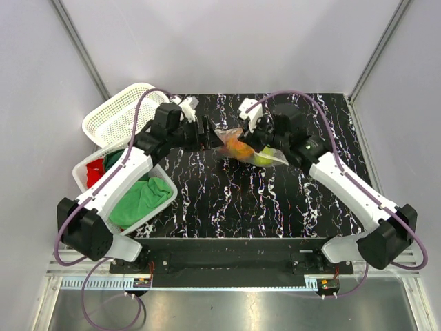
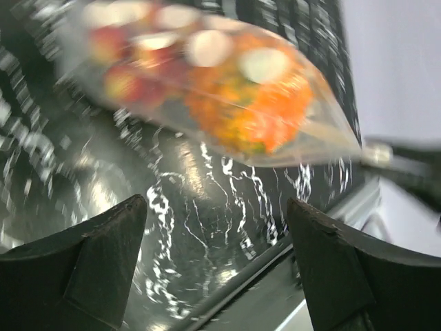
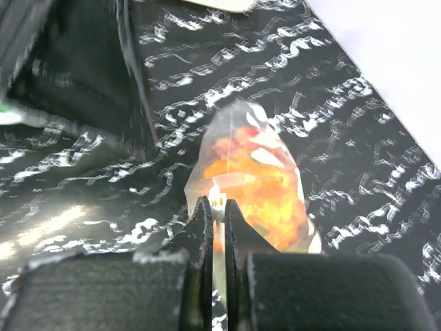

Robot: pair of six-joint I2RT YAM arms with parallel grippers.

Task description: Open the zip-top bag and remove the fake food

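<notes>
Your right gripper has its jaws pressed together on a thin edge of the zip-top bag, pinching the clear plastic between the fingertips. Your left gripper stands with its jaws spread wide and holds nothing. The dark fingers frame bare tabletop, and the bag hangs beyond and above their tips without touching them.

From overhead, your right arm reaches from its base at the near right corner, up and inward, with the wrist bent toward the middle of the table. Your left arm mirrors it from the near left, stretched across the cloth bin, its gripper pointing right at the bag. The two grippers face each other closely, with the bag between them.

The bag is in the far middle of the black marbled table, with one corner drawn to a point in your right fingertips. In the left wrist view it is blurred. Inside it the fake food is bunched together: an orange bumpy piece, a red piece toward the left gripper's side, and a yellow-green pear at the right gripper's end.

At the far left a white perforated basket sits beside a white bin holding a green cloth and a red cloth, well apart from the bag.
</notes>
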